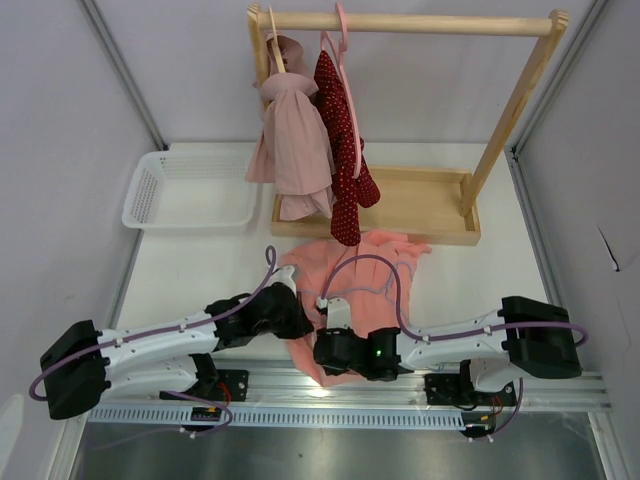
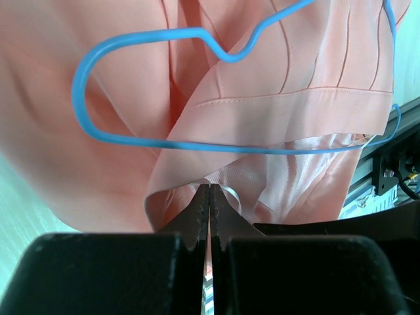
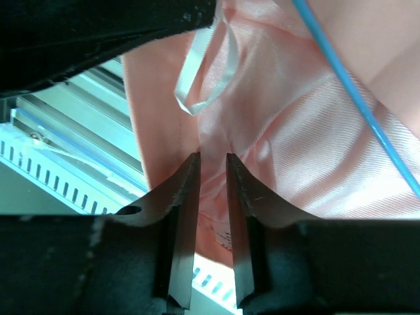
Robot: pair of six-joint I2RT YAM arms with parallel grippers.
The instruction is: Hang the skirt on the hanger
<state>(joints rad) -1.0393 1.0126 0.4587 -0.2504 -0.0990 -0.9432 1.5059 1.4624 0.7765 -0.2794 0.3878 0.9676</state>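
The salmon-pink skirt [image 1: 375,262] lies spread on the table in front of the rack, its waist end toward the arms. On it rests the thin light-blue wire hanger [image 2: 144,36], whose lower wire crosses the waistband [image 2: 262,149]. My left gripper [image 2: 210,187] is shut at the skirt's near edge, pinching the skirt by a white ribbon loop [image 3: 197,79] there. Just right of it, my right gripper [image 3: 213,157] is open with a narrow gap, its tips against the skirt's shiny lining [image 3: 289,131]. The hanger wire [image 3: 367,112] passes to its right. From above, both grippers [image 1: 300,318] [image 1: 322,345] meet at the skirt's near left corner.
A wooden rack [image 1: 410,22] stands at the back on a wooden base [image 1: 420,205]. It carries a pale pink garment [image 1: 295,140] and a dark red dotted garment [image 1: 340,150]. A white basket [image 1: 190,190] sits at the back left. A metal rail [image 1: 350,385] runs along the near edge.
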